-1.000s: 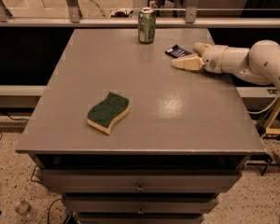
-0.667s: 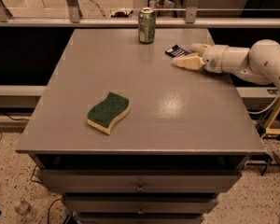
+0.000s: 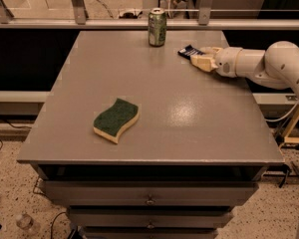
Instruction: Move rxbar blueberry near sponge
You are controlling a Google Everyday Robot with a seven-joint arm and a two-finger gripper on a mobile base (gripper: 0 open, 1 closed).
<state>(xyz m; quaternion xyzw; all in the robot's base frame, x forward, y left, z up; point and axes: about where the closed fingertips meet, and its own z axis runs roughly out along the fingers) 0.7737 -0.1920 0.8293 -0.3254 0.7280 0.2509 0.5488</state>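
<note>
The rxbar blueberry (image 3: 188, 51), a small dark-blue wrapped bar, lies flat on the grey table (image 3: 154, 83) near its far right corner. My gripper (image 3: 203, 59) reaches in from the right, low over the table and right against the bar's right end, hiding part of it. The sponge (image 3: 116, 119), with a dark green top and a pale yellow body, lies near the table's front left, far from the bar and the gripper.
A green soda can (image 3: 157, 27) stands upright at the far edge, left of the bar. My white arm (image 3: 269, 63) stretches over the table's right edge. Drawers (image 3: 149, 198) sit below the tabletop. A railing (image 3: 139, 21) runs behind the table.
My gripper has shifted slightly toward the far edge, closer against the bar. The sponge and the can have not moved.
</note>
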